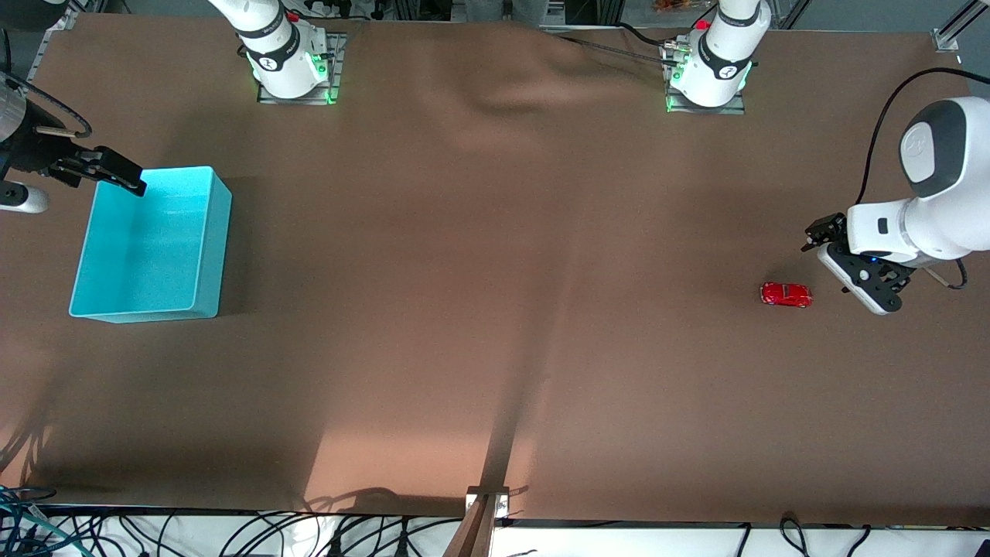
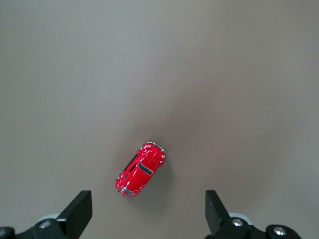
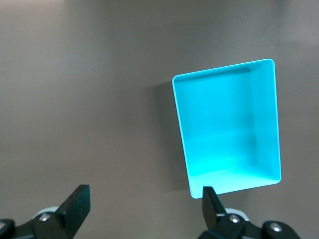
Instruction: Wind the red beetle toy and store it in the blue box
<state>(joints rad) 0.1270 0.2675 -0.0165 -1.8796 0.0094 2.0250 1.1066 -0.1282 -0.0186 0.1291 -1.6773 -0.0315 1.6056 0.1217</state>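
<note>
Beetle toy lies slantwise on the bench, just ahead of the left gripper, whose jaws are apart and empty. Judged best: turn to square them across its narrow sides before descending. Right gripper, jaws apart, waits beside the box.

The front camera looks down from high across the table. Both wrist cameras face straight down: the left shares the red beetle toy with it, the right the blue box.

1 red beetle toy, 1 blue box

brown table cloth; tangled cables below its near edge
</note>
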